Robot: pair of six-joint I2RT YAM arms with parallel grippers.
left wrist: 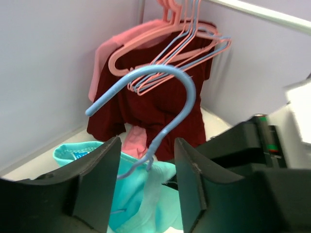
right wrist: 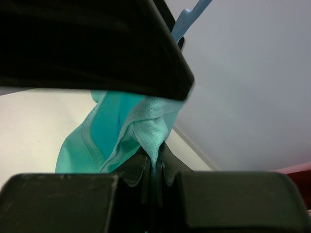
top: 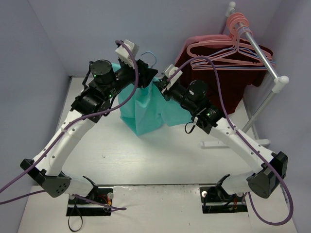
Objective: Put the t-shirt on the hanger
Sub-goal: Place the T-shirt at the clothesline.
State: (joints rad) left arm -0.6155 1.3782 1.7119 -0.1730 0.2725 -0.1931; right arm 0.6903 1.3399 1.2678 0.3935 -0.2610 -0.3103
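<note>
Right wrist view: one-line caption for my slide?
Right hand shut on a fold of the t-shirt, the hanger at the top edge.

There is one teal t-shirt (top: 146,114), one light-blue hanger (left wrist: 190,92) away from the rack and one maroon garment (top: 238,87). The pink hangers (top: 237,22) overlap too much to count.

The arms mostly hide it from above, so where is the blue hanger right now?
In the left wrist view the hanger stands between the left gripper's open fingers, hook up, over the t-shirt and before the maroon garment.
</note>
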